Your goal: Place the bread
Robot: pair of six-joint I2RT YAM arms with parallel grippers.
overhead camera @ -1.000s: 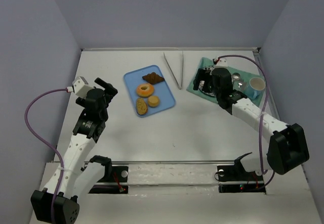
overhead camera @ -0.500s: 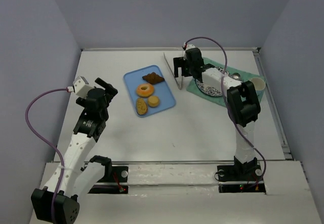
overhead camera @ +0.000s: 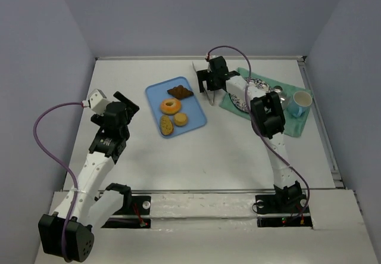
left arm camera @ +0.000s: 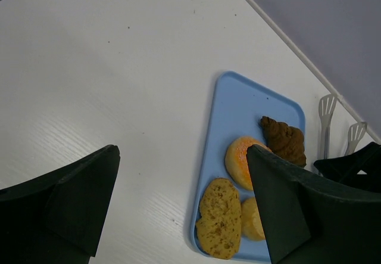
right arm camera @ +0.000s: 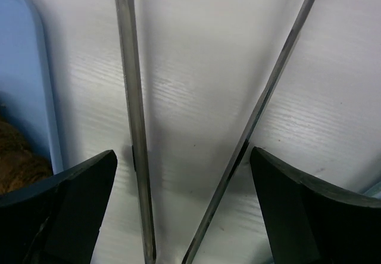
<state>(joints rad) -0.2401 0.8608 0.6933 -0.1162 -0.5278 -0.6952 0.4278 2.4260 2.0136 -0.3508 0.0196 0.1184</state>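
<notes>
A blue tray [overhead camera: 193,118] holds a brown croissant [overhead camera: 179,91], an orange-glazed donut [overhead camera: 171,105], a small bun [overhead camera: 180,119] and a bread slice [overhead camera: 167,126]. Metal tongs [overhead camera: 211,100] lie just right of the tray. My right gripper [overhead camera: 206,86] is low over the tongs, open, with both tong arms [right arm camera: 134,127] between its fingers. My left gripper [overhead camera: 128,104] is open and empty, hovering left of the tray. In the left wrist view the tray [left arm camera: 232,115], croissant [left arm camera: 284,139], donut [left arm camera: 238,160] and bread slice [left arm camera: 220,225] show.
A green mat [overhead camera: 297,121] at the right back holds a patterned plate [overhead camera: 238,102] and a pale cup [overhead camera: 302,101]. The tray's edge [right arm camera: 41,97] lies just left of the tongs. Grey walls close in the table.
My right arm has swung from over the green mat to the left and now sits over the tongs. My left gripper has shifted only slightly.
</notes>
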